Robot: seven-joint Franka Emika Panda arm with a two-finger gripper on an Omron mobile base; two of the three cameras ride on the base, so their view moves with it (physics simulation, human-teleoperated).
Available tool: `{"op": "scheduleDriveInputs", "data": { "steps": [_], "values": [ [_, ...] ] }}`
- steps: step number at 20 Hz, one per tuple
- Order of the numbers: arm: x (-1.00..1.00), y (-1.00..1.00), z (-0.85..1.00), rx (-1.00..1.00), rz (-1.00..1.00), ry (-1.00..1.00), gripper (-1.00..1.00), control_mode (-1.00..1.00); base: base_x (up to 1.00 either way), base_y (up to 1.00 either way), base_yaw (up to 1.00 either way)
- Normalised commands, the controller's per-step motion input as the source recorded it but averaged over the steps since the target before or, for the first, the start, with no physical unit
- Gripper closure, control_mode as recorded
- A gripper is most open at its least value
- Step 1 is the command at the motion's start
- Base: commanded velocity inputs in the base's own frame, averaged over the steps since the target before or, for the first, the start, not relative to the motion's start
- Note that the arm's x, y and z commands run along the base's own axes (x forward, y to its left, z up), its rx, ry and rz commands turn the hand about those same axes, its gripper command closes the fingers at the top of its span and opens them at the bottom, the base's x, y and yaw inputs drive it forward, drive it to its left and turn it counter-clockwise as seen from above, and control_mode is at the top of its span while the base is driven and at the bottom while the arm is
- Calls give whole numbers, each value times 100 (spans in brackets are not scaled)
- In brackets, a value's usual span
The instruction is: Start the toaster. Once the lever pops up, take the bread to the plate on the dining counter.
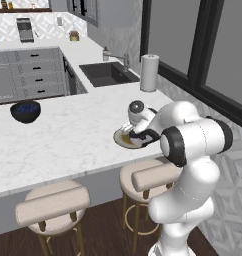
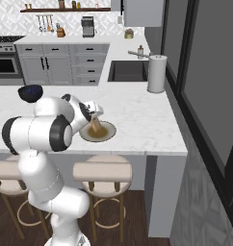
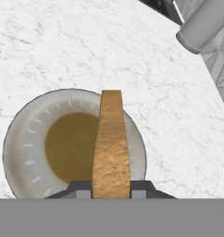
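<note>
Over the white veined marble counter (image 1: pixel 68 135) we hold the bread (image 3: pixel 111 143) edge-on above the round greyish plate (image 3: pixel 26 148), its brown centre glossy. Our jaws pinch the slice at its lower edge. We judge it light, stiff, crumbly; a gentle grip across the crust suits.

The bread (image 3: pixel 111 148) stands on edge between the jaws, its golden-tan crust facing the camera and its far end reaching up past the middle of the picture. The two dark finger tips (image 3: pixel 76 189) press against its lower sides. Behind it lies the plate (image 3: pixel 26 148), round, with a pale grey rim marked by short light ticks and a brownish centre. The plate rests on the white grey-veined marble counter (image 3: pixel 63 46). A grey cylinder (image 3: pixel 202 25) crosses the upper right corner.
</note>
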Motion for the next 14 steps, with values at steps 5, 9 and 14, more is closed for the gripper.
{"op": "scheduleDriveInputs", "data": {
  "steps": [5,9,14],
  "values": [
    [1,0,-26,0,0,-12,100,-100,0,0,0],
    [0,-22,0,0,0,-17,100,-100,0,0,0],
    [0,-19,-12,0,0,-9,100,-100,0,0,0]
  ]
}}
